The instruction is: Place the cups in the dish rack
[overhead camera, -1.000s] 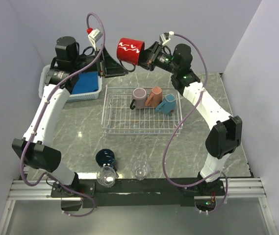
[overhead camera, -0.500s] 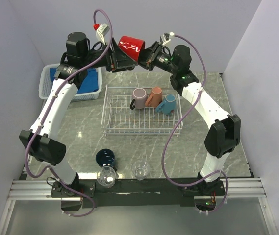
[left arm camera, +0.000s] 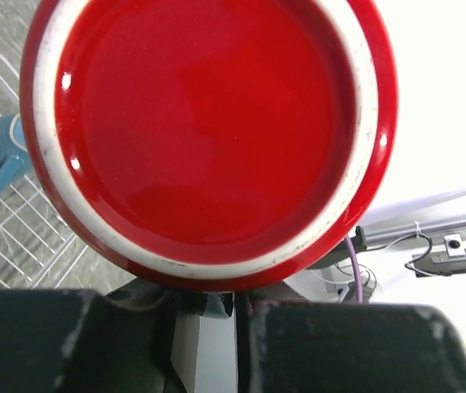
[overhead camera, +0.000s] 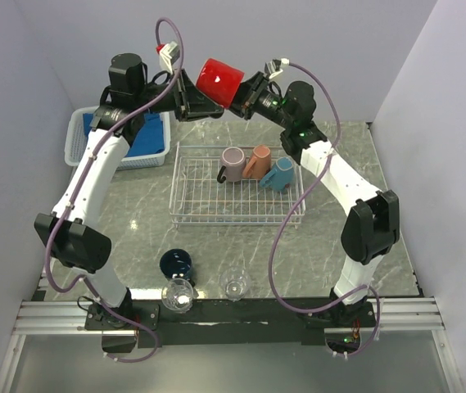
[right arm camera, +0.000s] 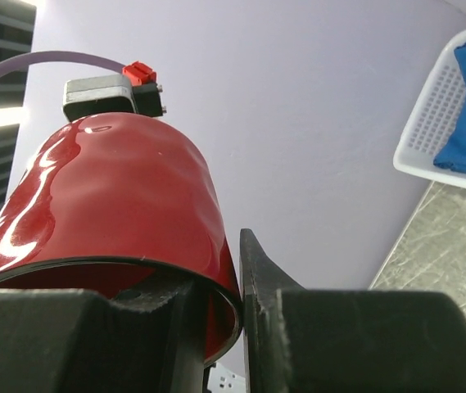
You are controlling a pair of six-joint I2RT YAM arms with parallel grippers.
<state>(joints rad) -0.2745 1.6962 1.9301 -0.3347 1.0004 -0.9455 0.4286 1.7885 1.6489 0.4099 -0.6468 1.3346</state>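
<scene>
Mug aloft, R gripper clamping rim, L gripper closed at base.

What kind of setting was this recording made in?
Most likely a robotics lab test cell staged as a dishwashing station: plain walls close in a marble-look table, two robot arms are bolted to a metal rail at its near edge, and a wire dish rack holds mugs.

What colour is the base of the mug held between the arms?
The mug base is glossy red, ringed white; best in the left wrist view.
</scene>
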